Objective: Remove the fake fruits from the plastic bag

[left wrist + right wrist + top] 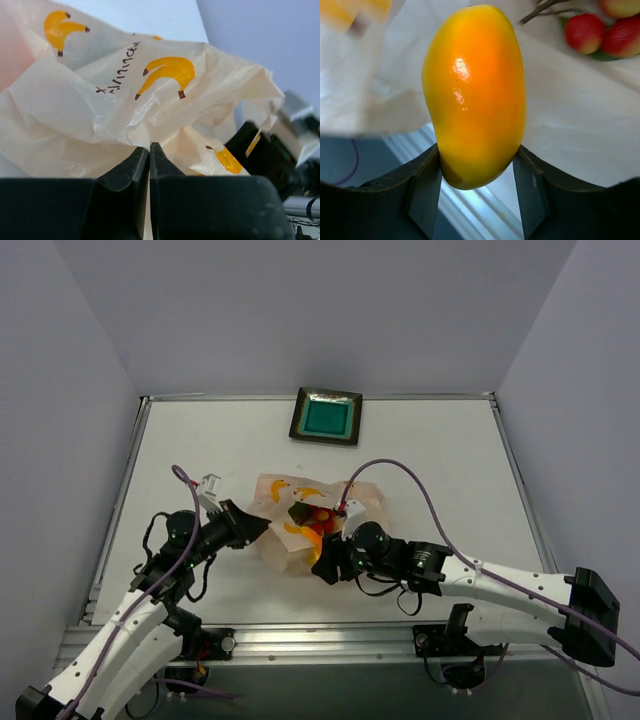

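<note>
The plastic bag (285,502), pale peach with banana prints, lies crumpled at the table's middle. My left gripper (262,527) is shut on its left edge; in the left wrist view the jaws (149,147) pinch a fold of the bag (100,110). My right gripper (322,562) is at the bag's near right side, shut on the yellow-orange mango (475,95), which stands up between the fingers (427,195). The mango (314,542) shows orange at the bag's near edge. The red grape cluster (600,32) lies on the plastic beyond it (320,516). I cannot make out the round orange.
A square dark tray with a teal centre (326,417) sits at the back middle of the white table. Grey walls stand on three sides. The metal rail of the table's near edge (320,640) runs by the arm bases.
</note>
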Controlling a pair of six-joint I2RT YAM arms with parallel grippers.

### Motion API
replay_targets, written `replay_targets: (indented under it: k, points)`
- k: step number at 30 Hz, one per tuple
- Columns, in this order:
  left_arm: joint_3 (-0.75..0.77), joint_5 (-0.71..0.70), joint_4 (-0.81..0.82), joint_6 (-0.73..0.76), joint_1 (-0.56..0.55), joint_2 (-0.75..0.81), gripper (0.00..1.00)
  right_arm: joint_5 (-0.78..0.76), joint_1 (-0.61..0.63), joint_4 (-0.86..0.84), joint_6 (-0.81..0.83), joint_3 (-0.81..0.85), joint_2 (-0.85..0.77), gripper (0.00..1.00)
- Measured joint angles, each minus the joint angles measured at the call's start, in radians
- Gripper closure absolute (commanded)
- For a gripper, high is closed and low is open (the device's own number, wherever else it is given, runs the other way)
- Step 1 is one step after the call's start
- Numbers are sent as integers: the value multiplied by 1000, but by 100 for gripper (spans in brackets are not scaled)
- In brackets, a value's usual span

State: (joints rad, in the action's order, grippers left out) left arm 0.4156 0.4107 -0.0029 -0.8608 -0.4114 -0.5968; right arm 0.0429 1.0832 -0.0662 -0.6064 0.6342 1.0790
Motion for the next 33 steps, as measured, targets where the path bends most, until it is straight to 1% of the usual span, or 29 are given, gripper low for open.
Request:
replay_targets:
  k: [5,8,12,16,20,28,33]
  points:
    - [62,-16,73,-8,0,-71,98,-18,166,38,1,42,2,61]
    - [62,-23,81,-8,0,-98,98,-74,254,67,4,70,-15,61]
    - [44,-24,100,-14,0,-116,98,-165,332,125,10,127,-73,64]
    - [26,-27,97,-15,0,-109,98,-241,338,146,31,192,-122,64]
    - [27,-46,97,-14,0,-76,98,-276,338,145,61,241,-134,64]
    - [49,-77,60,20,0,-67,98,-262,338,92,156,274,-132,64]
    - [14,-83,57,19,0,-56,98,-234,317,16,227,434,-52,63]
